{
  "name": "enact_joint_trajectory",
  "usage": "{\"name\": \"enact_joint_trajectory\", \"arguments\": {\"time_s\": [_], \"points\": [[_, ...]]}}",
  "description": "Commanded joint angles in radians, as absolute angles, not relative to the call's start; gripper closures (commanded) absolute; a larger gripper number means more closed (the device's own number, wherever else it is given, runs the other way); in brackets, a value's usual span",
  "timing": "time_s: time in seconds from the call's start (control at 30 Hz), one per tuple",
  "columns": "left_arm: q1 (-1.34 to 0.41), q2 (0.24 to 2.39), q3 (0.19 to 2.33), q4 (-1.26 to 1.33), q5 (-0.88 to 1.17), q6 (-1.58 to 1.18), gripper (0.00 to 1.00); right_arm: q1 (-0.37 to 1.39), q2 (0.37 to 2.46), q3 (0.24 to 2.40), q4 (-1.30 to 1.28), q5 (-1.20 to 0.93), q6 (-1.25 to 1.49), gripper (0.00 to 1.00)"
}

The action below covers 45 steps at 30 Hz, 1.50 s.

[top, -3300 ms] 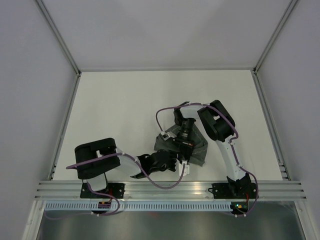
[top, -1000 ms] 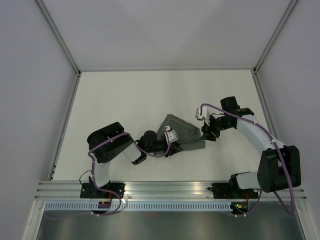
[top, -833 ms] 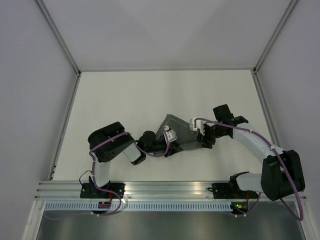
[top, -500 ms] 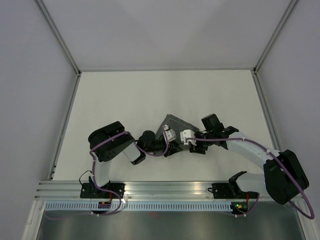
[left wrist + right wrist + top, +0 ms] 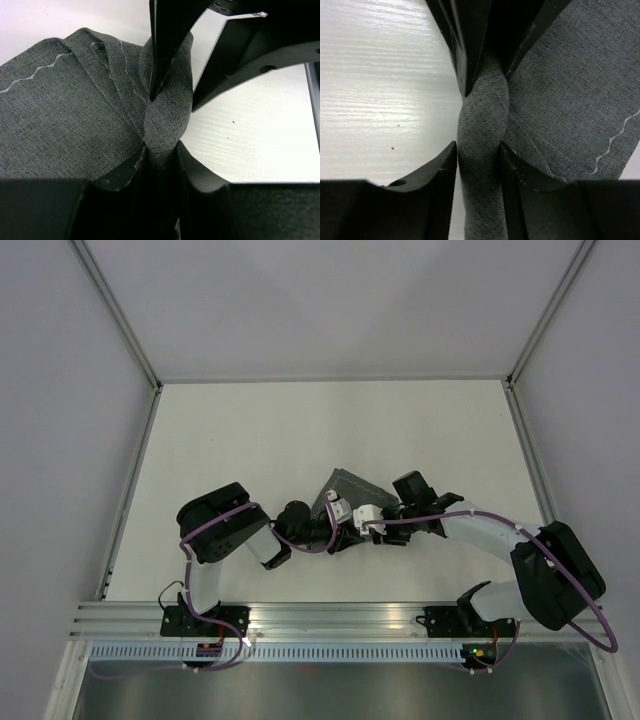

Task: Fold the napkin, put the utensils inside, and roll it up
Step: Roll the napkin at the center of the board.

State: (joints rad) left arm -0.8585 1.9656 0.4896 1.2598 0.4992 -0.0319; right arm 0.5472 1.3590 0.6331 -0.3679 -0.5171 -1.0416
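The dark grey napkin (image 5: 352,485) lies bunched at the table's middle, its near edge rolled into a thick twisted cord (image 5: 167,115). My left gripper (image 5: 160,147) is shut on one end of that cord. Facing it from the right, my right gripper (image 5: 479,145) has its fingers closing on both sides of the same cord (image 5: 482,125). The two grippers nearly touch tip to tip, left gripper (image 5: 345,530) and right gripper (image 5: 362,530). A wavy light stitched hem (image 5: 30,77) shows on the flat part of the cloth. The utensils are hidden from every view.
The white table (image 5: 250,440) is ringed by a metal frame, with a rail (image 5: 340,618) along the near edge. Both arms reach low over the table's middle, with purple cables looping off them.
My right arm has swung in from the right to the napkin's near edge and is closing its fingers around the rolled cord. The left gripper has turned and closed on the cloth.
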Motion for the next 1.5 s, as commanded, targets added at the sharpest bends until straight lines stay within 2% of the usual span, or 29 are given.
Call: {"name": "enact_joint_trajectory", "arguments": {"time_s": [0.0, 0.1, 0.13, 0.17, 0.23, 0.3, 0.4, 0.53, 0.6, 0.8, 0.97, 1.1, 1.23, 1.33, 1.47], "points": [[-0.847, 1.994, 0.451, 1.172, 0.497, -0.031, 0.98, 0.552, 1.391, 0.664, -0.4, -0.529, -1.068, 0.58], [-0.844, 1.976, 0.443, 1.177, 0.491, -0.02, 0.98, 0.552, 1.434, 0.698, -0.44, -0.531, -1.066, 0.68], [-0.844, 1.967, 0.44, 1.17, 0.48, -0.017, 0.98, 0.552, 1.451, 0.71, -0.449, -0.528, -1.066, 0.73], [-0.844, 1.959, 0.439, 1.172, 0.473, -0.011, 0.98, 0.552, 1.457, 0.715, -0.463, -0.529, -1.063, 0.83], [-0.844, 1.944, 0.417, 1.21, 0.422, -0.002, 0.94, 0.552, 1.48, 0.735, -0.489, -0.526, -1.068, 0.9], [-0.844, 1.91, 0.385, 1.25, 0.39, 0.026, 0.82, 0.551, 1.494, 0.749, -0.538, -0.525, -1.068, 0.99], [-0.844, 1.856, 0.367, 1.293, 0.312, 0.057, 0.64, 0.551, 1.531, 0.781, -0.607, -0.515, -1.065, 0.99], [-0.845, 1.793, 0.37, 1.31, 0.218, 0.098, 0.59, 0.546, 1.598, 0.819, -0.693, -0.515, -1.061, 0.99], [-0.847, 1.763, 0.364, 1.36, 0.181, 0.109, 0.5, 0.538, 1.635, 0.842, -0.712, -0.515, -1.054, 1.0], [-0.847, 1.68, 0.353, 1.354, -0.056, 0.127, 0.46, 0.496, 1.767, 0.955, -0.833, -0.561, -1.084, 1.0], [-0.856, 1.655, 0.26, 1.488, -0.228, 0.19, 0.46, 0.474, 1.907, 1.067, -0.917, -0.538, -1.071, 1.0], [-0.934, 1.618, 0.229, 1.554, -0.356, 0.293, 0.46, 0.459, 2.066, 1.22, -1.006, -0.523, -1.037, 0.99], [-1.026, 1.591, 0.215, 1.562, -0.367, 0.392, 0.42, 0.446, 2.175, 1.33, -1.084, -0.5, -1.0, 1.0], [-1.109, 1.568, 0.245, 1.461, -0.347, 0.492, 0.34, 0.439, 2.236, 1.394, -1.095, -0.474, -0.961, 0.99], [-1.202, 1.56, 0.291, 1.298, -0.33, 0.607, 0.32, 0.425, 2.324, 1.489, -1.155, -0.485, -0.956, 1.0]]}}
